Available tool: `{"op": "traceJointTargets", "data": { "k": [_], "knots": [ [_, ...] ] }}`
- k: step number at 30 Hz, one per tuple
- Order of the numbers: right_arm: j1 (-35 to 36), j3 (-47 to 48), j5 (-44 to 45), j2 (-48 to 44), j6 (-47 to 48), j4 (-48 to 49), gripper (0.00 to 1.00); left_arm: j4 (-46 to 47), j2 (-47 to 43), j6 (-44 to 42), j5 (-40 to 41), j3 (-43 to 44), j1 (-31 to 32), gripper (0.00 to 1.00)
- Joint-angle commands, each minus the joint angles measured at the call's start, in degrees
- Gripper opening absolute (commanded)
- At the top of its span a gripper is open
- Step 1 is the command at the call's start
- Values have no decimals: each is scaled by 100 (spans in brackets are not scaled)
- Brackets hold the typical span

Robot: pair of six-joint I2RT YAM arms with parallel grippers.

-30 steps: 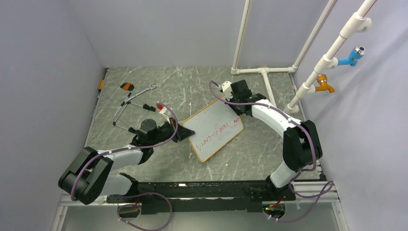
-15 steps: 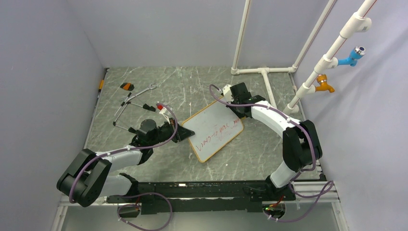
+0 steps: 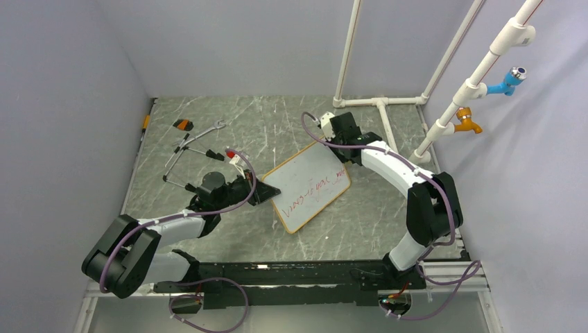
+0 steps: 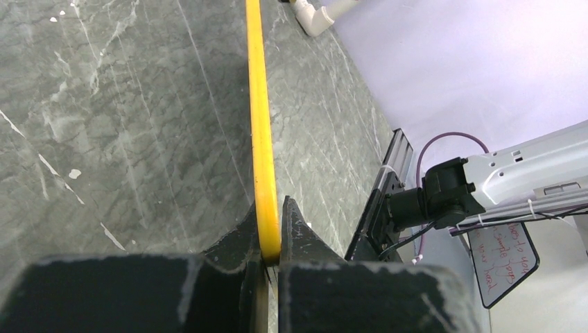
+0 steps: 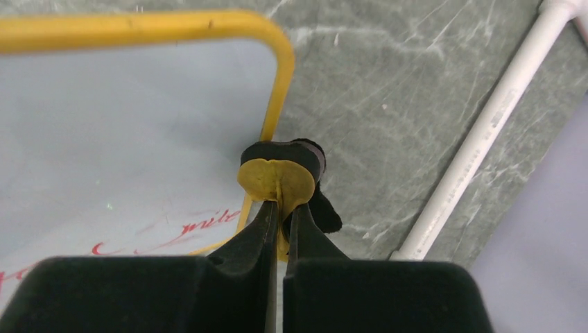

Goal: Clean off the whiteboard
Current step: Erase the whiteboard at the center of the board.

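The left end effector (image 4: 270, 236), clamped on the whiteboard (image 3: 305, 175) frame, should hold firm while the right end effector (image 5: 280, 215), pinching the eraser (image 5: 279, 177), sweeps flat across the red writing (image 3: 313, 191).

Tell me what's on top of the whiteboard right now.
Visible: red handwriting across the whiteboard. The right gripper holds a yellow-and-black eraser over its frame edge. Whatever lies beneath the eraser and gripper is covered.

The left arm (image 3: 173, 223) lies low, elbow bent, the left gripper (image 4: 269, 244) clamped on the frame of the whiteboard (image 4: 260, 139). The right arm (image 3: 395, 170) arches inward, the right gripper (image 5: 279, 216) squeezing a small eraser (image 5: 277, 179) at its tips.
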State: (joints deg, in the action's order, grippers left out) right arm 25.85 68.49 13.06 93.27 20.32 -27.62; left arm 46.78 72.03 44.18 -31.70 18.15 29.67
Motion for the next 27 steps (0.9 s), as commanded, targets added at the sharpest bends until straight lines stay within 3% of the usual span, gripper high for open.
{"op": "traceJointTargets", "data": {
  "k": [1, 10, 27],
  "knots": [
    [68, 469, 105, 129, -178, 703, 0, 753, -166, -84, -911, 294, 162, 0],
    [100, 637, 163, 288, -85, 656, 0, 709, -178, -100, -914, 305, 161, 0],
    [170, -734, -425, -212, 213, 36, 0, 870, -144, -69, -774, 217, 147, 0]
  ]
}}
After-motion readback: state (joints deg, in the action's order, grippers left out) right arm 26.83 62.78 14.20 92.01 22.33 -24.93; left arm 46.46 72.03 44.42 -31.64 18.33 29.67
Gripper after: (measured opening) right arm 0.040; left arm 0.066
